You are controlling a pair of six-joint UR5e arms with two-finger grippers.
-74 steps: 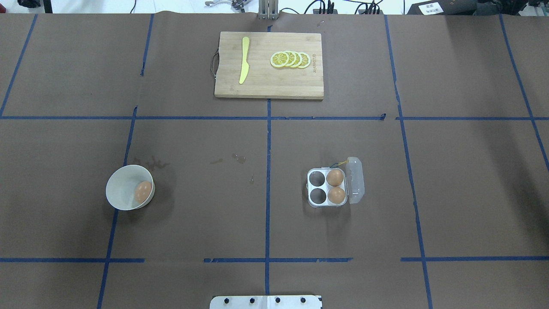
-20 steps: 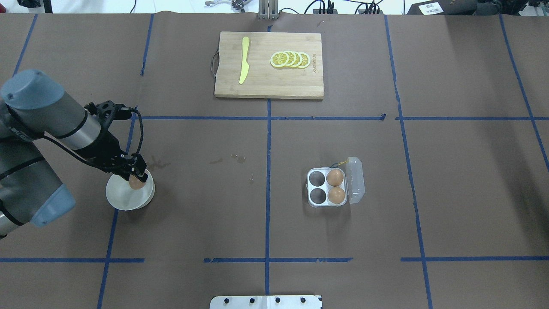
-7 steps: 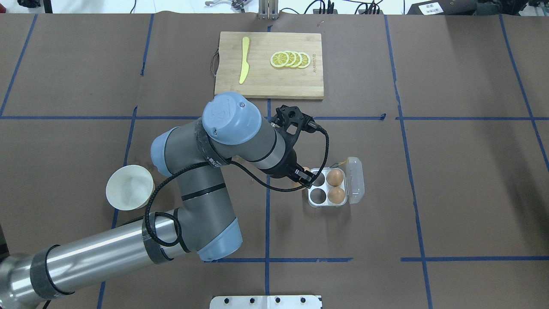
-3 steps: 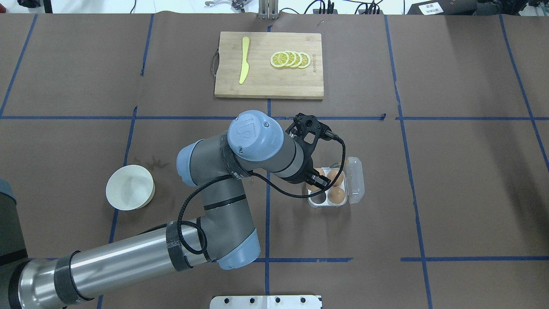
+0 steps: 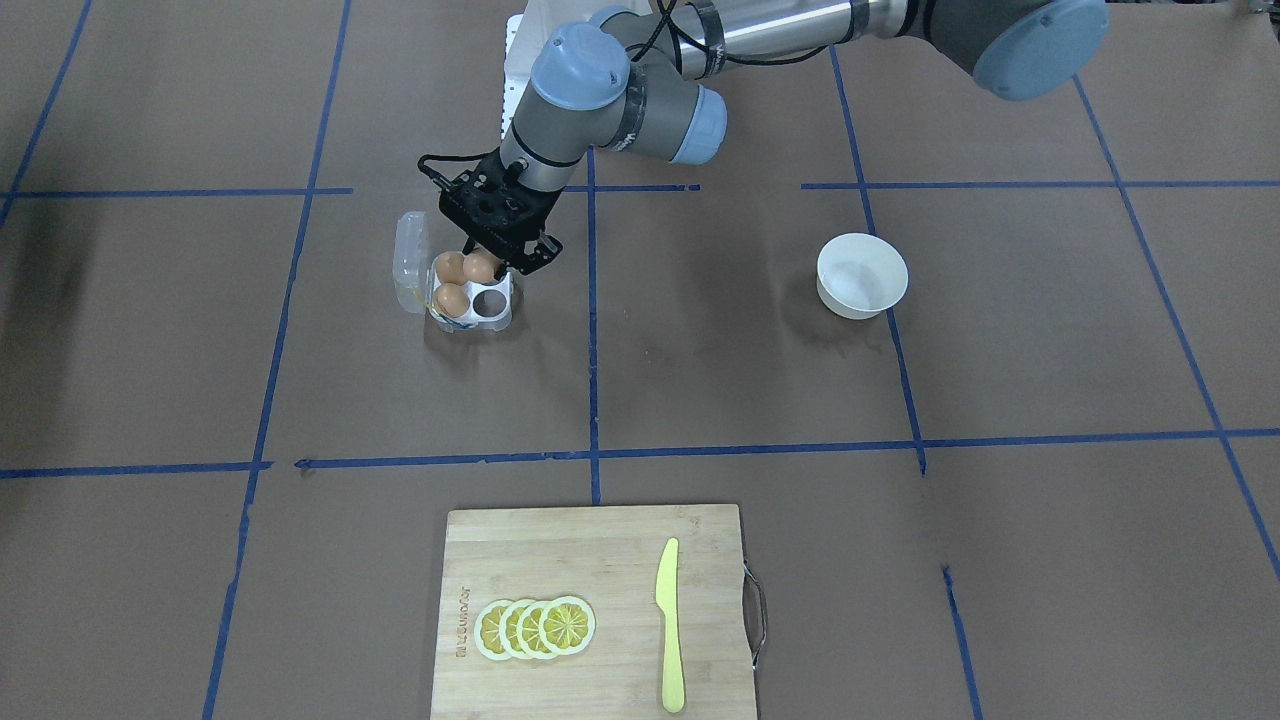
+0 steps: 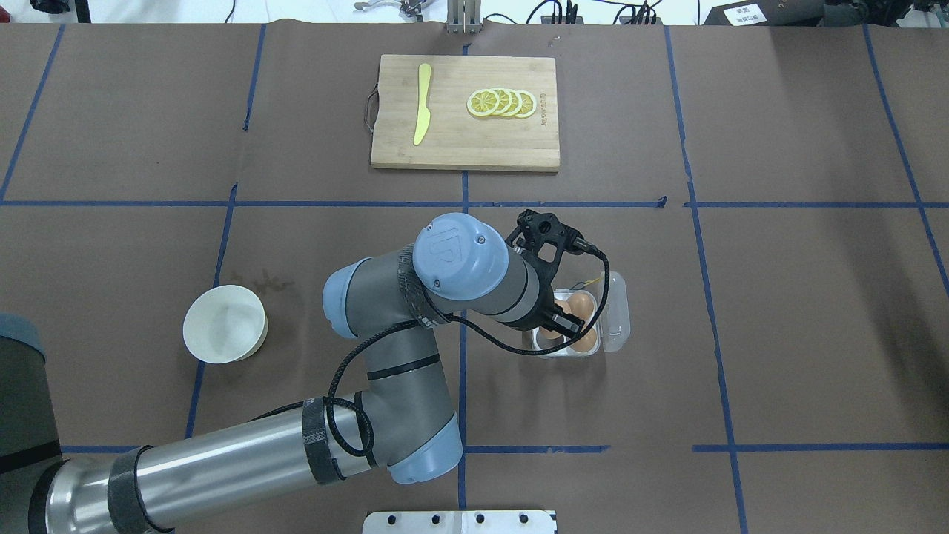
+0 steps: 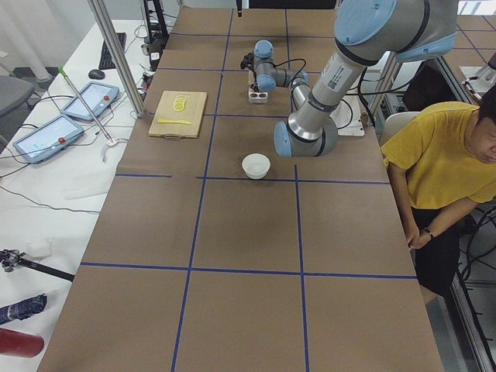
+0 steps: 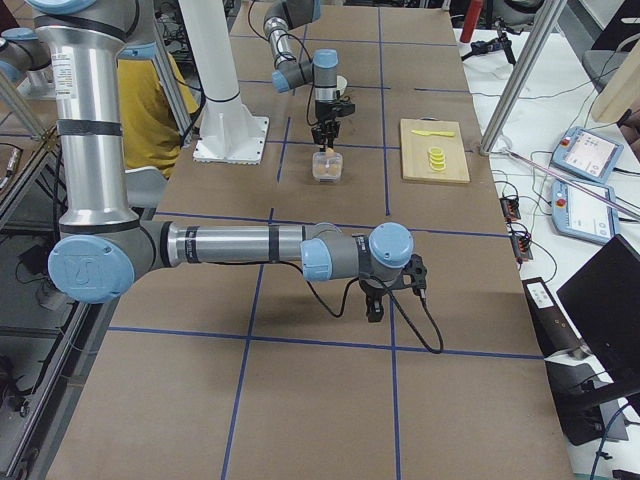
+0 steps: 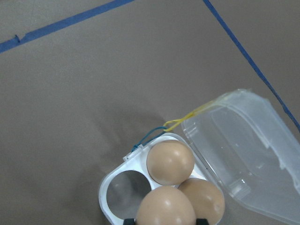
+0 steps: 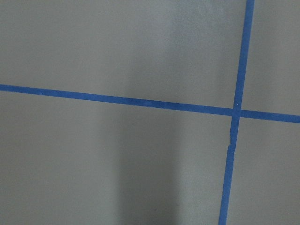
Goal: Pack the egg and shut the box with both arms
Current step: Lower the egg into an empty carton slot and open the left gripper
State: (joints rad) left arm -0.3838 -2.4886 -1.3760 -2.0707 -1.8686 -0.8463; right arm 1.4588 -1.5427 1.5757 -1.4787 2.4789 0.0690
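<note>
A white bowl (image 6: 225, 324) is sitting at left on the counter (image 6: 815, 334). The left pincer (image 5: 484, 266) is gripping the egg (image 9: 163, 206) over a cell of the box (image 5: 503, 318), whose lid (image 9: 243, 145) is lying open. The right pincer (image 8: 375, 310) is hanging low; I cannot tell its width.

Bright, even, diffuse light from above leaves soft-edged shadows on the brown tabletop (image 6: 778, 297). In the left wrist view the egg (image 9: 164, 206) held in the left pincer (image 5: 484, 262), nearest the lens, looks slightly soft. The clear lid (image 9: 248, 150) just beyond it carries pale glare. The right wrist view shows a faint vertical shadow band.
</note>
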